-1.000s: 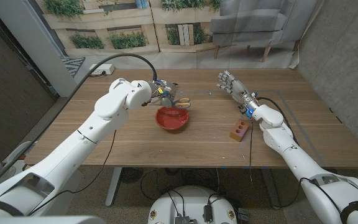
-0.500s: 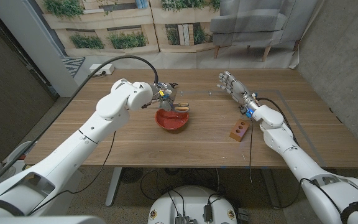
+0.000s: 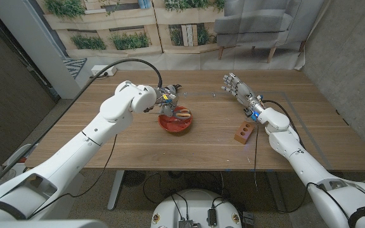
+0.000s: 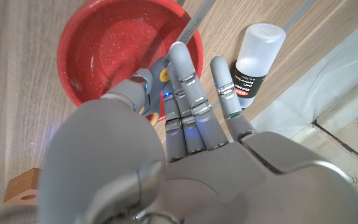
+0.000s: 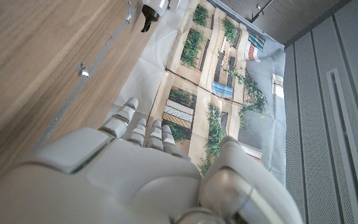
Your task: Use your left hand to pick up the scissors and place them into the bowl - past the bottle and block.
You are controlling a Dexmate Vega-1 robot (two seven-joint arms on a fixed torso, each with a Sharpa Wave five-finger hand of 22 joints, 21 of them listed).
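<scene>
Grey jointed fingers (image 4: 191, 93) of my left hand (image 3: 168, 99) pinch the scissors (image 3: 181, 114) near their pivot, just left of centre in the head view, so the tan handles hang over the bowl's far rim and can drop inside. The bowl (image 4: 92, 43) is red, glossy, faintly speckled, round and shallow; the scissors are not yet lying in it. Just beside it lies the bottle (image 4: 258, 62), black-capped with a black label. The block (image 3: 244, 132), reddish with holes, sits well apart at centre right. My right hand (image 3: 234, 85) waits with fingers spread, holding nothing, at upper right.
</scene>
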